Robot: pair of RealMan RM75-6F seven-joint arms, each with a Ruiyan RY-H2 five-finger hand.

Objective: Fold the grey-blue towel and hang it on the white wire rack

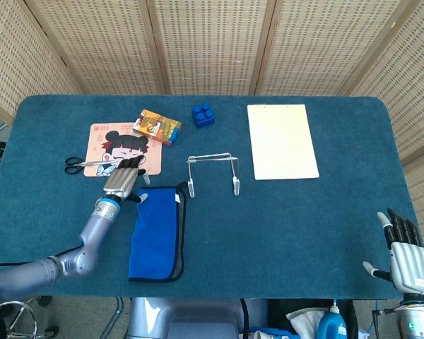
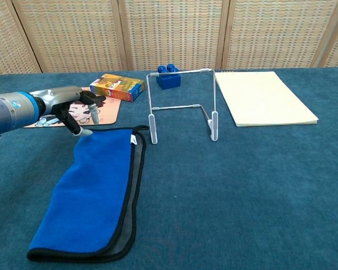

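- Two hands show: our left hand (image 1: 122, 183) sits at the far left corner of the towel (image 1: 155, 233), our right hand (image 1: 408, 263) low at the near right edge of the head view.
- In the chest view our left hand (image 2: 73, 107) has its fingers curled downward, one fingertip (image 2: 85, 133) touching or just above the towel's (image 2: 93, 191) far left corner; we cannot tell whether it grips the cloth.
- Our right hand has its fingers straight and apart, holding nothing, off the near right edge of the bench (image 1: 304, 226).
- The towel lies folded lengthwise on the bench, a long blue strip with a dark border and a grey layer showing along its right edge, running from near left toward the rack (image 1: 212, 173).
- The rack (image 2: 183, 104) stands upright, just right of the towel's far right corner, bare of cloth.
- A mat (image 1: 120, 145) with a cartoon face lies left of the rack, partly behind our left hand; scissors (image 1: 81, 164) lie at its left edge.
- A small box (image 1: 157, 127) sits at the mat's far right corner, a blue block (image 1: 203, 114) beyond the rack.
- A pale pad (image 1: 281, 141) lies right of the rack.
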